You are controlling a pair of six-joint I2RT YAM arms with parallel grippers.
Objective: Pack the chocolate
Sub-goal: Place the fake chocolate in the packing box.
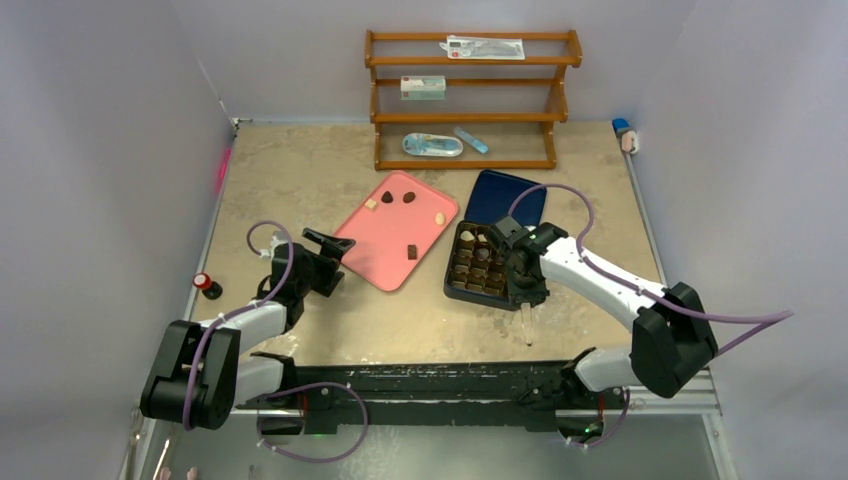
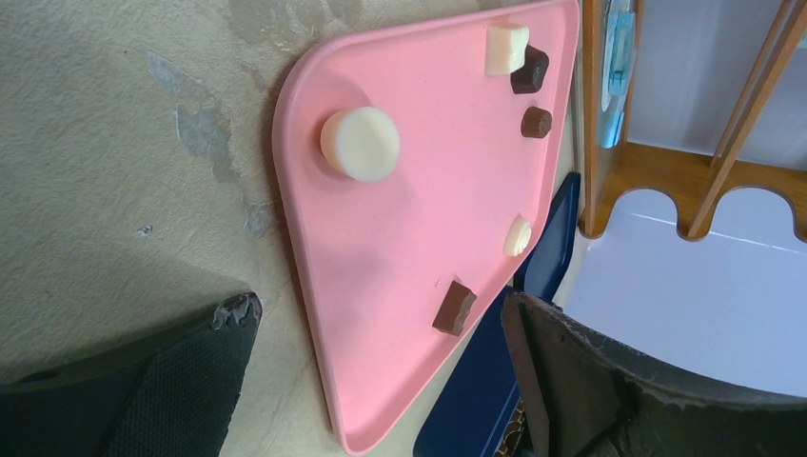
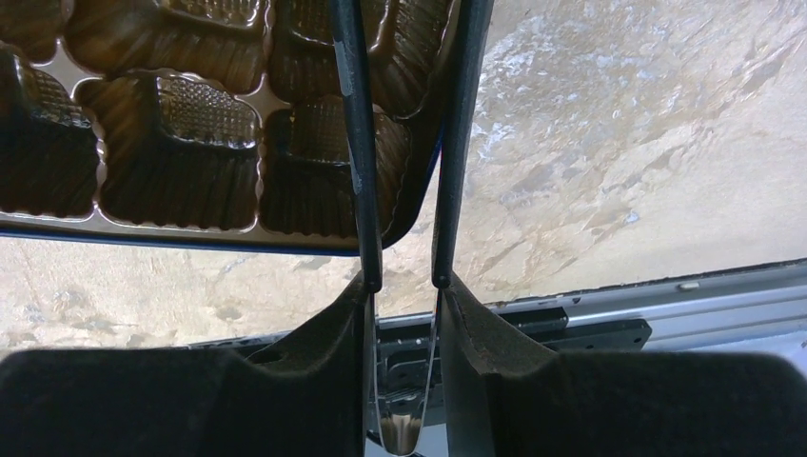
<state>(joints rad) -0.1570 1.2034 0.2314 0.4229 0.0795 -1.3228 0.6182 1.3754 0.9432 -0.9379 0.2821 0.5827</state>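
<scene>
Several chocolate pieces lie on the pink tray [image 1: 385, 262]: a cream round one [image 2: 360, 144], a cream square [image 2: 505, 48], dark ones [image 2: 537, 122] and a brown square [image 2: 454, 308]. My left gripper [image 1: 328, 243] [image 2: 381, 381] stands open at the tray's left corner with nothing between its fingers. My right gripper [image 1: 522, 275] [image 3: 406, 286] is shut on metal tongs [image 3: 347, 143]. Their black arms stand slightly apart over the near right corner of the dark gridded box [image 1: 478, 262] [image 3: 190, 143]. The tips are out of view. Some cells of the box hold pieces [image 1: 467, 237].
The box's blue lid [image 1: 507, 197] lies behind it, next to the tray. A wooden shelf [image 1: 470, 100] with small packs stands at the back. A small red-capped bottle [image 1: 207, 285] sits near the left edge.
</scene>
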